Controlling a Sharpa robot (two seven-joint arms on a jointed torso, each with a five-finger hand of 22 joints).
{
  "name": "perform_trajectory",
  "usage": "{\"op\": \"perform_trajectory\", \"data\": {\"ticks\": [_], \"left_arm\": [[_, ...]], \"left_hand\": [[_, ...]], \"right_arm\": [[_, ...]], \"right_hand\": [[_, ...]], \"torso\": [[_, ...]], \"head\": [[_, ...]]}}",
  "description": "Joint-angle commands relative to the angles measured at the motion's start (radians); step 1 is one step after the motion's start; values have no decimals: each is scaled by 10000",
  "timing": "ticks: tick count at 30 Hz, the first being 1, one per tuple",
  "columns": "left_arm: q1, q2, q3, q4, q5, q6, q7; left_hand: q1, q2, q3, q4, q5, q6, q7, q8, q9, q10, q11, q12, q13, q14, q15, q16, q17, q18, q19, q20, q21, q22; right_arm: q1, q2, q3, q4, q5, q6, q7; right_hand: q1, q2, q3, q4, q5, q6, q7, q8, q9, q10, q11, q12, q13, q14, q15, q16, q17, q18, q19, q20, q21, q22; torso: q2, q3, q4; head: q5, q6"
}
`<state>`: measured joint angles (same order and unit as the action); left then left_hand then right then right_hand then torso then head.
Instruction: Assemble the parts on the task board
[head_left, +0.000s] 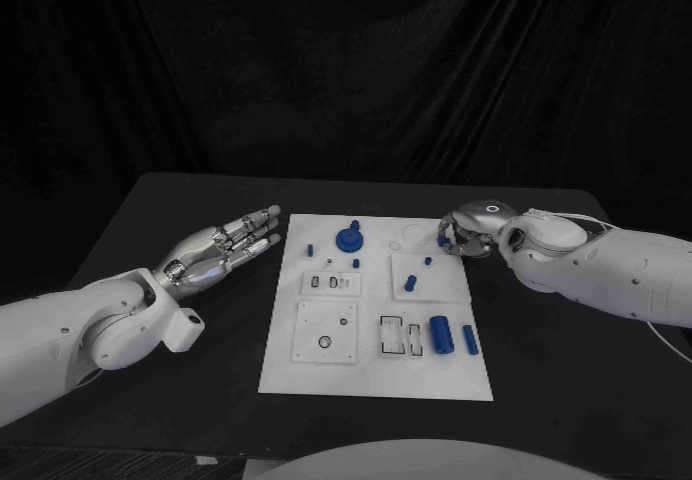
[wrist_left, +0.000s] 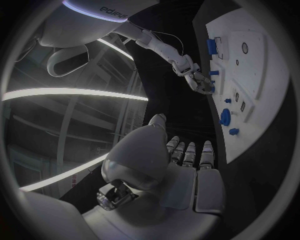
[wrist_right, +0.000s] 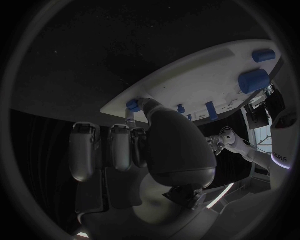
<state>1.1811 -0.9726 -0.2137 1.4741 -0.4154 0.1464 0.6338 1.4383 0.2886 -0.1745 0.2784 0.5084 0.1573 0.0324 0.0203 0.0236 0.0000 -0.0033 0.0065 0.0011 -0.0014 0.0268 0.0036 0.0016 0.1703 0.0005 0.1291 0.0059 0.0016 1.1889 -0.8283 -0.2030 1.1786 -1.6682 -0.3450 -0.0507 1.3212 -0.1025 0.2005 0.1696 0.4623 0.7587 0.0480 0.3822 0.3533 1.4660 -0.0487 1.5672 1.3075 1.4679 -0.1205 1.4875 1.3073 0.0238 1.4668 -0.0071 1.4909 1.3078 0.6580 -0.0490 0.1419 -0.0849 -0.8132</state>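
Note:
The white task board (head_left: 325, 375) lies mid-table. On it stand a round blue part (head_left: 349, 239), small blue pegs (head_left: 411, 282) and two blue cylinders (head_left: 441, 335) near its right edge. My left hand (head_left: 224, 245) hovers just left of the board with its fingers stretched out and nothing in them; the left wrist view shows its fingers (wrist_left: 189, 152) beside the board (wrist_left: 262, 100). My right hand (head_left: 464, 232) sits curled at the board's far right corner. There its thumb (wrist_right: 147, 107) and a finger pinch a small blue part (wrist_right: 133, 105) at the board's edge (wrist_right: 187, 82).
The black table (head_left: 577, 390) runs wide on both sides of the board. Dark curtains hang behind it. My right forearm (head_left: 606, 270) lies along the board's right side, and my left forearm (head_left: 87, 330) crosses the near left of the table.

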Motion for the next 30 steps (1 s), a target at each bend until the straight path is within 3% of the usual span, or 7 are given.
{"op": "perform_trajectory", "data": {"ticks": [1, 11, 19, 26, 28, 29, 30], "left_arm": [[-15, 32, 8, 6, 18, 148, 104], [-22, 25, 8, -16, 18, 167, 84], [-18, 52, 11, 11, 19, -43, 139], [-7, 229, 14, 17, 18, -422, 333], [-5, 314, 15, -18, 18, -482, 367], [-4, 376, 15, -49, 18, -503, 377], [-4, 445, 15, -83, 18, -513, 373]], "left_hand": [[96, -17, 63, 27, 50, -3, 93, 63, 11, 4, 110, -55, -6, 14, 24, -36, -16, 42, -5, 70, -59, -16], [103, -15, 82, 23, 58, -14, 127, 58, 8, 10, 152, -41, 0, 14, 26, -36, -16, 52, -5, 88, -59, -16], [216, -86, 178, -13, 127, 71, 273, 67, 20, 201, 385, 308, 123, 14, 212, -36, -16, 120, 65, 459, 6, 37], [661, -401, 478, -61, 416, 432, 259, 110, 64, 1557, 1321, 2682, 591, 1342, 853, 1321, 412, 120, 942, 961, 558, 345], [754, -480, 621, -37, 440, 527, 204, 120, 76, 2616, 1665, 4439, 1036, 2849, 1108, 2809, 814, 84, 2344, 1132, 1381, 748], [843, -544, 755, -46, 440, 577, 217, 124, 82, 3119, 1848, 5159, 1305, 3892, 1250, 3857, 1137, 60, 4144, 1237, 2452, 1257], [869, -568, 814, -39, 442, 595, 227, 125, 84, 3415, 1930, 5503, 1447, 4203, 1314, 4183, 1251, 43, 4454, 1279, 2643, 1337]], "right_arm": [[-91, 21, -48, -29, -32, 215, -178], [-73, -253, -47, 401, 361, -1016, 281], [578, -622, -46, 1487, 1814, -2374, 1052], [1103, -658, -45, 2527, 3194, -2613, 1771], [1150, -571, -45, 2689, 3481, -2534, 1922], [1168, -502, -45, 2767, 3654, -2440, 2000], [1177, -443, -46, 2818, 3785, -2358, 2055]], "right_hand": [[-56, 24, 69, -52, -88, 507, -41, 203, 114, 1048, 64, 35, 2632, 726, 62, -29, 1016, -18, 644, 68, -44, 2341], [-117, 44, 94, -198, 425, 1181, -103, 517, 396, 1048, 2, 35, 2632, 734, 9, -20, 1013, -59, 722, 22, 116, 2396], [-251, 3, 72, -115, 454, 1193, -37, 427, 368, 1048, 37, 35, 2632, 736, 59, -32, 972, -81, 763, 43, 201, 2424], [-304, 8, 85, -64, 443, 1242, 5, 365, 342, 1048, 96, 35, 2632, 741, 123, -25, 971, -89, 777, 82, 230, 2434], [-299, 11, 91, -65, 442, 1255, 9, 360, 340, 1048, 109, 35, 2632, 743, 135, -19, 979, -90, 778, 89, 232, 2434], [-293, 11, 100, -68, 439, 1279, 20, 349, 336, 1048, 133, 35, 2632, 741, 159, -25, 964, -90, 777, 105, 231, 2434], [-299, 8, 102, -63, 419, 1303, 36, 339, 332, 1048, 154, 35, 2632, 737, 187, -34, 943, -85, 768, 123, 213, 2427]], "torso": [[3, 1, -3], [-1, 2, -3], [-3, 3, -7], [-15, 0, -3], [-7, 2, -9], [-8, 3, -13], [-11, 5, -9]], "head": [[0, -10], [57, 51], [59, 148], [78, 199], [109, 227], [125, 243], [133, 250]]}}
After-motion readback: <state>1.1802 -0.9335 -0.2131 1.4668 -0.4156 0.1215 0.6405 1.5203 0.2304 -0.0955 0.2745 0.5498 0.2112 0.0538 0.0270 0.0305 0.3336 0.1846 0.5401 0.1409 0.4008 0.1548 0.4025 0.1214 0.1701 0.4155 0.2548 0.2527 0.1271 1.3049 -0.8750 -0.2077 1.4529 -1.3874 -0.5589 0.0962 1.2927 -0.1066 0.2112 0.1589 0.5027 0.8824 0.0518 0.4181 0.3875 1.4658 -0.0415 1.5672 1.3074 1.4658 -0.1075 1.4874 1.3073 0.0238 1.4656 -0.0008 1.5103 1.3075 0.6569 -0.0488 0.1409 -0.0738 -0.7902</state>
